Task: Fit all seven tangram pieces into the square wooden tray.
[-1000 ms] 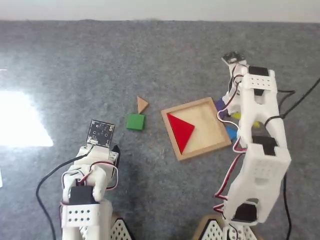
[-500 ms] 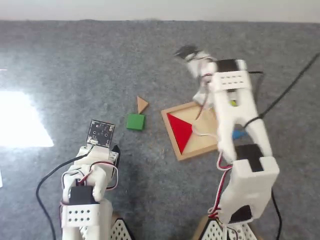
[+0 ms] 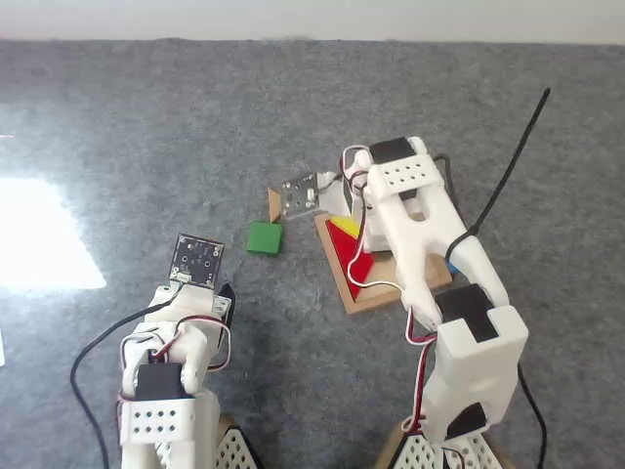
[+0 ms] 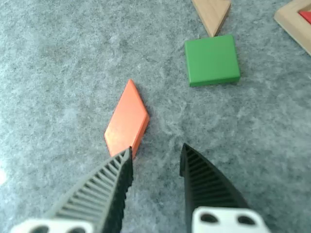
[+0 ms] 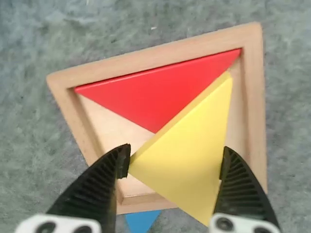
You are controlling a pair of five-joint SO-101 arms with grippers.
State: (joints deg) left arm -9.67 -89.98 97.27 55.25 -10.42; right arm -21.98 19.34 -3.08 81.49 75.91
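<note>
The right arm's fingers (image 5: 104,187) are clenched on a large yellow triangle piece (image 5: 189,155), one black ribbed finger pressing on each side of it, and they hold it over the square wooden tray (image 5: 63,92). The yellow piece is not seated: its edge nearest the fingers overlaps the tray's rim. Just beyond the fingertips a large red triangle piece (image 5: 155,94) lies flat inside the tray, one long edge running alongside the yellow one. The tip of a blue piece (image 5: 141,221) shows outside the tray, back between the finger bases. The left arm's fingers (image 4: 114,182) are released, spread apart with nothing between them, low over the grey felt-like tabletop (image 4: 58,58). An orange parallelogram piece (image 4: 127,119) lies flat right at the tip of one finger. Farther ahead of the fingertips sits a green square piece (image 4: 212,59), and just past it a plain wooden triangle piece (image 4: 212,12).
</note>
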